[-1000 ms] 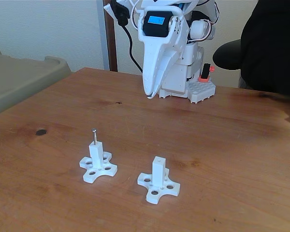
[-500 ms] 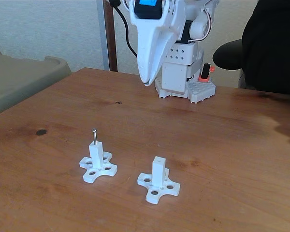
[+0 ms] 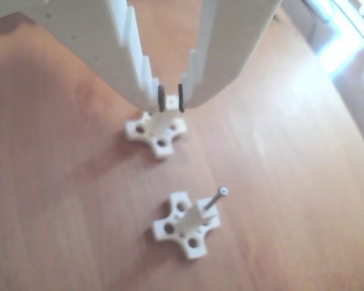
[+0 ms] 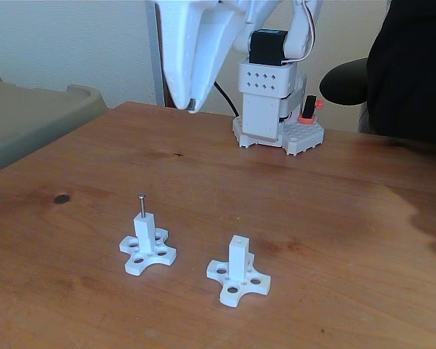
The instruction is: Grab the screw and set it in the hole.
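Screw (image 4: 141, 204) position: it is standing upright in the left white post (image 4: 146, 234) in the fixed view, shank seated in that post's top face, head well above it. In the other view the same screw (image 3: 214, 199) is leaning toward the upper right from the lower post (image 3: 197, 217).

Second post (image 4: 237, 259), lower centre of the fixed view, is standing beside the first but apart from it. The hole (image 4: 238, 238) in its top face is showing as a small dark dot with nothing in it.

My hand (image 4: 191, 107) is hanging high in the upper left-centre of the fixed view, well above the desk (image 4: 334, 211) and well apart from both posts. In the other view my hand (image 3: 170, 98) is framing the upper post (image 3: 156, 128), its dark-padded fingertips (image 3: 162, 98) standing slightly apart and gripping nothing.

My white base (image 4: 276, 109) is sitting at the far edge of the desk. A dark spot (image 4: 61, 198) is marking the wood at left.
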Robot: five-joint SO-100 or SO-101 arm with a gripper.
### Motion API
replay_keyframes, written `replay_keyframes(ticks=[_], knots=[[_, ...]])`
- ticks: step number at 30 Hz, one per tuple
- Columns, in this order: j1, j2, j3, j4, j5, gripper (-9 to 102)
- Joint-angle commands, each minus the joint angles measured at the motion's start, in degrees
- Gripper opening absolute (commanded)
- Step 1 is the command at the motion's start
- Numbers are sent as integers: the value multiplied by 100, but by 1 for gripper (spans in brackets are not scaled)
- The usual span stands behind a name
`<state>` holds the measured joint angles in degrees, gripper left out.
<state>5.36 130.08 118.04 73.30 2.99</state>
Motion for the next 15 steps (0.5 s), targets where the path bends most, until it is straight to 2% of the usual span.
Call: replay_keyframes(ticks=[1, 15], knots=[[79, -501, -1020, 79, 0, 3], [422, -1705, -1837, 255, -35, 7]])
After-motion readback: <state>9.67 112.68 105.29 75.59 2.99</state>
